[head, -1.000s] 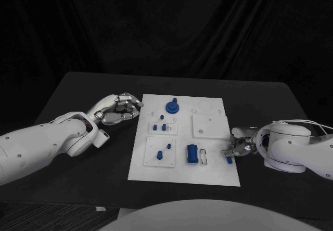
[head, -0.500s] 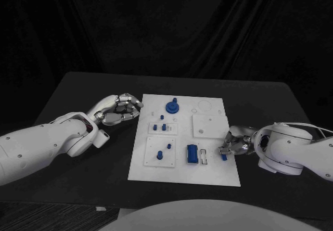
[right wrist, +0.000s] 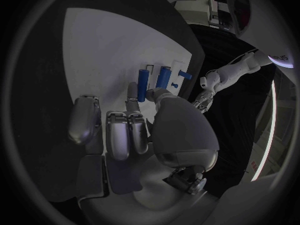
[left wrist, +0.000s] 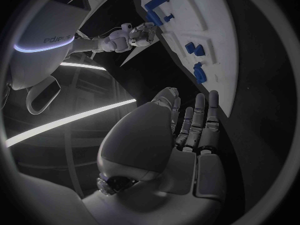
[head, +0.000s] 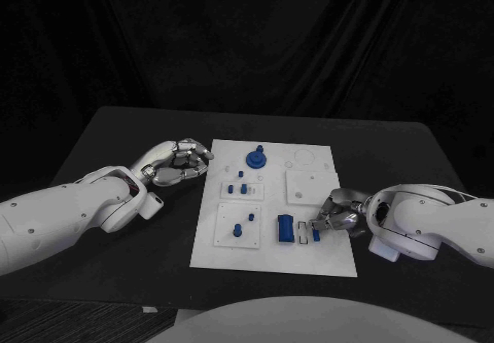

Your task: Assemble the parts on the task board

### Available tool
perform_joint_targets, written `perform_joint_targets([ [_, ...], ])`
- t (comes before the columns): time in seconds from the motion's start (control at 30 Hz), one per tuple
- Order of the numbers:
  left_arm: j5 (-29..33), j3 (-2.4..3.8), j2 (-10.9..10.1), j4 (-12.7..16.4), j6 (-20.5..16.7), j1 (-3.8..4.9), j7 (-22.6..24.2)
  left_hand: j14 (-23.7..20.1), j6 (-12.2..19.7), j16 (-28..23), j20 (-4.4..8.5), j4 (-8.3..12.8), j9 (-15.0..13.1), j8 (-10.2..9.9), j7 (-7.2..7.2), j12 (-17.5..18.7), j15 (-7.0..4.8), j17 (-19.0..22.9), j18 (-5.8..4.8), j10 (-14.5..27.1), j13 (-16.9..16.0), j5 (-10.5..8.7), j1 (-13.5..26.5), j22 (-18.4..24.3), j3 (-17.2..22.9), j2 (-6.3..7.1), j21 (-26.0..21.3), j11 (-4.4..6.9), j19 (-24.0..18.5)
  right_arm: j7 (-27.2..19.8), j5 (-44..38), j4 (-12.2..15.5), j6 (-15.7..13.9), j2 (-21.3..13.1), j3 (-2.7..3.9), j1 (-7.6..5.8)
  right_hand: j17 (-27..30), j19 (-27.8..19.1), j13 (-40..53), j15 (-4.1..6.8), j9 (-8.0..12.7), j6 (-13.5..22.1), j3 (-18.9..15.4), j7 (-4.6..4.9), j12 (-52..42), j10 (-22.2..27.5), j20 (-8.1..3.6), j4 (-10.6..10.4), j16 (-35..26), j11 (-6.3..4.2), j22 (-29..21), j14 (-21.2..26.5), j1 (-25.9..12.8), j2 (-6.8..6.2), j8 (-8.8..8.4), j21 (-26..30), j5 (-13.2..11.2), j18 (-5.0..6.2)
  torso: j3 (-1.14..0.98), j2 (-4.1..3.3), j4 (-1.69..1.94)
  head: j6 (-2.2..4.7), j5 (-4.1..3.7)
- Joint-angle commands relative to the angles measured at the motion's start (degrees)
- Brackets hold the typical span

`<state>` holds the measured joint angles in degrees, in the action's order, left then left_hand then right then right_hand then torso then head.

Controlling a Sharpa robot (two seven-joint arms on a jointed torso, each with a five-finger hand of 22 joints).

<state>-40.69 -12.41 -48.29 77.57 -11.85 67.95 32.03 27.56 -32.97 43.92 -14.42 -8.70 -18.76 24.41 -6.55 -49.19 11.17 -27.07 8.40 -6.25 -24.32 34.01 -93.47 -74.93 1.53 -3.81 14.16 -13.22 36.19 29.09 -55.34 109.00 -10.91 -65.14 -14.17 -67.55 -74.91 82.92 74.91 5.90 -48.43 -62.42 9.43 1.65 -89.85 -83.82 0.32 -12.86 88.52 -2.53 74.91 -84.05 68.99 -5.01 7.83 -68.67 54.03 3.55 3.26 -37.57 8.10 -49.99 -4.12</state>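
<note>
Now the right hand (head: pixel 338 216) pinches a small blue peg (head: pixel 317 233) over the task board (head: pixel 276 263), just beside the empty slot (head: pixel 302 233) and blue block (head: pixel 283 228); laying it in the slot likely comes next. Farther off, the left hand (head: pixel 177 162) hovers curled and empty above the bench (head: pixel 123 128).

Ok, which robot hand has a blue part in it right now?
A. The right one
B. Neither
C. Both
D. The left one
A. The right robot hand pinches a small blue part over the task board beside the larger blue block, while the left robot hand sits off the board's edge with curled, empty fingers.
</note>
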Motion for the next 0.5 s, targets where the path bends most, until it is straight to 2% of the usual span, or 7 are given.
perform_joint_targets([
  [0.03, 0.4, 0.05, 0.16, 0.16, 0.38, -0.09, 0.54, 0.45, 0.18, -0.21, 0.47, -0.01, 0.09, -0.26, -0.26, 0.27, -0.13, 0.1, -1.03, -0.08, 0.09, 0.2, 0.19, -1.46, 0.45, -0.44, 0.37, -0.43, 0.02, -0.24, 5.66, -0.4, 0.55, 0.86, -0.01, -0.12, -12.73, 0.05, 15.09, -0.12, -0.1, -0.37, 2.49, 0.12, -0.15, -6.18, 0.25, 1.92, -0.14, 0.08, 9.21, -5.42, -1.16, 0.22, 0.42, 0.2, -0.48, 0.87, 0.03, -0.03, 0.07, -0.01, -0.1],
  [0.2, 0.4, 0.05, 0.27, 0.16, 0.46, -0.09, 0.55, 0.45, 0.18, -0.21, 0.47, -0.01, 0.09, -0.26, -0.26, 0.27, -0.13, 0.1, -1.03, -0.08, 0.09, 0.2, 0.19, -1.46, 0.45, -0.44, 0.37, -0.43, 0.02, -0.46, 6.37, -1.29, 1.24, 2.18, -0.01, -0.16, -12.64, -0.04, 15.09, -0.1, -0.26, -0.1, 2.39, 0.04, -0.15, -6.18, 0.25, 1.38, -0.2, 0.04, 9.13, -5.39, -2.31, 0.19, 0.9, 0.48, -1.94, 0.93, 0.02, -0.07, 0.14, -0.01, 0.09],
  [0.37, 0.4, 0.05, 0.42, 0.04, 0.62, -0.09, 0.54, 0.45, 0.18, -0.21, 0.47, -0.01, 0.09, -0.26, -0.26, 0.27, -0.13, 0.1, -1.03, -0.08, 0.09, 0.2, 0.19, -1.46, 0.45, -0.44, 0.37, -0.43, 0.02, -0.42, 6.61, -1.97, 1.51, 2.92, -0.01, -0.17, -12.68, -0.15, 15.09, -0.09, -0.31, 0.18, 2.28, 0.02, -0.15, -6.18, 0.26, 0.91, -0.18, 0.02, 9.05, -5.4, -3.17, 0.16, 1.25, 0.8, -3.45, 0.99, 0.01, -0.12, 0.14, -0.01, -0.1],
  [0.43, 0.4, 0.05, 0.49, -0.01, 0.69, -0.09, 0.54, 0.47, 0.17, -0.21, 0.49, 0.01, 0.11, -0.27, -0.27, 0.27, -0.13, 0.1, -1.04, -0.09, 0.11, 0.21, 0.22, -1.47, 0.49, -0.45, 0.42, -0.46, 0.01, -0.1, 6.62, -2.22, 1.82, 3.16, -0.01, -0.16, -12.64, -0.21, 15.09, -0.09, -0.33, 0.48, 2.05, 0.0, -0.15, -6.18, 0.26, 0.6, -0.21, 0.02, 9.0, -5.39, -3.78, 0.15, 1.64, 0.98, -6.64, 1.02, 0.0, -0.11, 0.13, -0.01, -0.13],
  [0.5, 0.4, 0.05, 0.53, -0.04, 0.74, -0.1, 0.55, 0.47, 0.17, -0.21, 0.49, 0.01, 0.11, -0.27, -0.27, 0.27, -0.13, 0.1, -1.04, -0.09, 0.11, 0.21, 0.22, -1.47, 0.49, -0.45, 0.42, -0.46, 0.01, 0.06, 6.35, -2.44, 1.92, 3.41, -0.02, -0.15, -12.56, -0.36, 15.09, -0.13, -0.25, 0.77, 1.75, 0.06, -0.15, -6.18, 0.29, 0.29, -0.27, 0.08, 8.88, -5.37, -4.31, 0.07, 1.81, 1.43, -8.76, 1.1, 0.01, -0.12, 0.08, -0.01, -0.08],
])
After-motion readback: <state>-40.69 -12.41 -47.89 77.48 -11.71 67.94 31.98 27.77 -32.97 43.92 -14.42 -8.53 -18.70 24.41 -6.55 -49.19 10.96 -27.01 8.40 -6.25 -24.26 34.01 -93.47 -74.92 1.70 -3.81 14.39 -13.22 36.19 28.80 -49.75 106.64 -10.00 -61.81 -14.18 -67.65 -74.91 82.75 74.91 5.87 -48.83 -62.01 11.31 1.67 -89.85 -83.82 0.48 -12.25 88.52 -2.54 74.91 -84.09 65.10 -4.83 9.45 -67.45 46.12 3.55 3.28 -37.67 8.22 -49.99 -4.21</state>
